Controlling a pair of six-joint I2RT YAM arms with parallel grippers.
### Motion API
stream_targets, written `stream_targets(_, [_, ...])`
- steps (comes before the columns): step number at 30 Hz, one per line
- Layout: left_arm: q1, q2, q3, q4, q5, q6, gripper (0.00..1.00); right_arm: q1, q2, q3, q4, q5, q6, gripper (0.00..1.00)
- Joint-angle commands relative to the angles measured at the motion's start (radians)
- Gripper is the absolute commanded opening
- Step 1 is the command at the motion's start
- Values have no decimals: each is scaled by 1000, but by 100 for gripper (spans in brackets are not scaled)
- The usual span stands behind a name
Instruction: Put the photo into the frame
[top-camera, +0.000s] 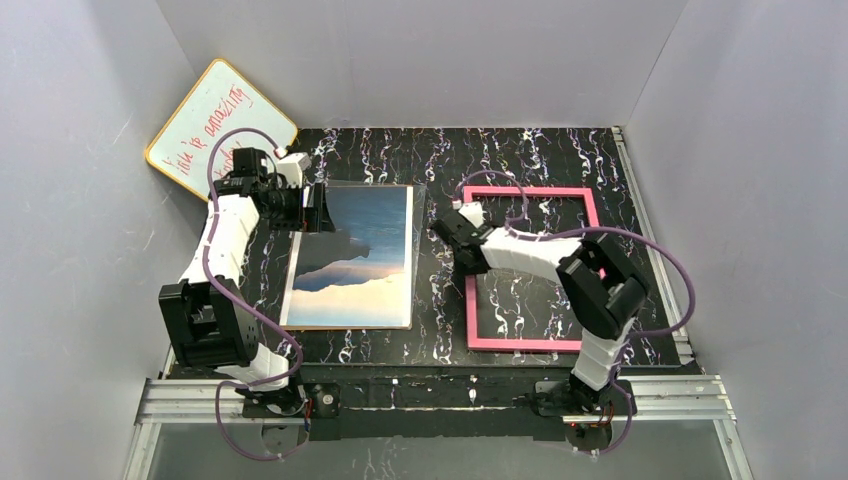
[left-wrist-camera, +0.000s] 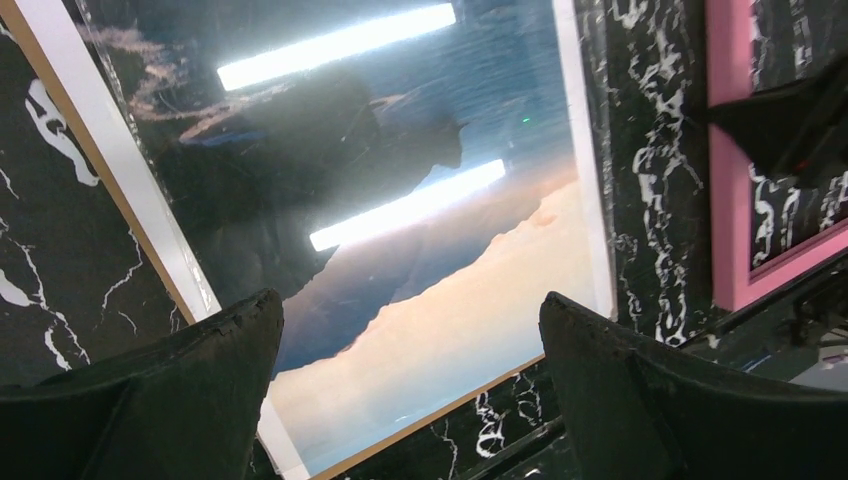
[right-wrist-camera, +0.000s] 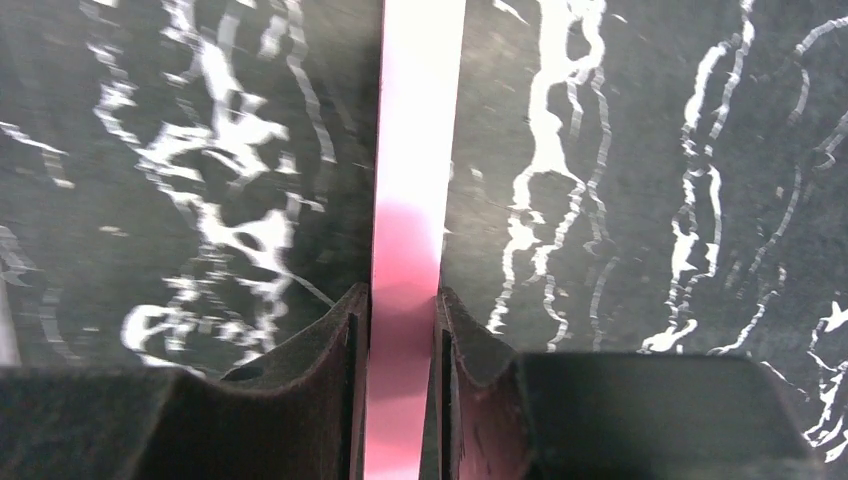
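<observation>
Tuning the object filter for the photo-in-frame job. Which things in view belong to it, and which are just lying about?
Job:
- photo, flat on the table, under the open left gripper
- frame, pink, one rail clamped by the right gripper

Lying about:
- whiteboard with red writing, leaning in the far-left corner

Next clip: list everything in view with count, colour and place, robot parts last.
photo: one, blue sea and peach sky, flat on the table, left of centre
frame: one, pink, flat on the table's right half
whiteboard: one, yellow-edged with red writing, leaning in the far left corner
table: one, black with white veining, under photo and frame
left claw: one, black, open, by the photo's far left corner
right claw: one, black, shut on the frame's left bar
</observation>
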Motion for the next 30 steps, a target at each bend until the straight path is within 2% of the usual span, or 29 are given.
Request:
stream_targets(1, [-2,8,82,-64,59,-36,98,43,56,240,-153,-5,53,1])
stream_targets(6, [-3,23,102,-89,46,-53,98,76,86,483,-255,-39,113,1])
stream_targets(12, [-3,24,88,-98,44,-67,98,96,83,652,-277,-148,161,1])
stream_targets(21, [-15,12,92,-98,78,-89,98,103,26,783,-183,-364,241,1])
stream_targets(30, [-133,-6,175,-51,19,-173,98,101,-48,822,-38,-475,320,1])
